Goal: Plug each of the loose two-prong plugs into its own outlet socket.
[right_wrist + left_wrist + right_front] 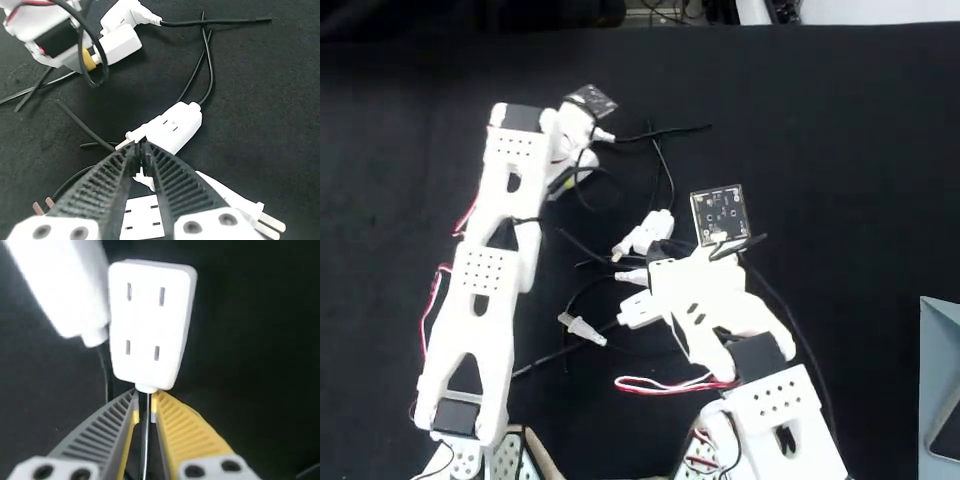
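Your left pincer point(144, 400) is clamped tight on the black cord point(144, 440). The white outlet block point(150, 320) sits right past its tips. Your right pincer point(141, 147) is squeezed shut. A white outlet socket point(172, 125) lies just ahead of it, and a loose plug point(235, 200) lies beside one finger.

The left arm point(480, 290) and the right arm point(705, 300) are white, perforated plastic with red wires point(655, 384); the left gripper point(144, 395) has ribbed fingers, grey and yellow; the right gripper point(141, 146) has black ones.
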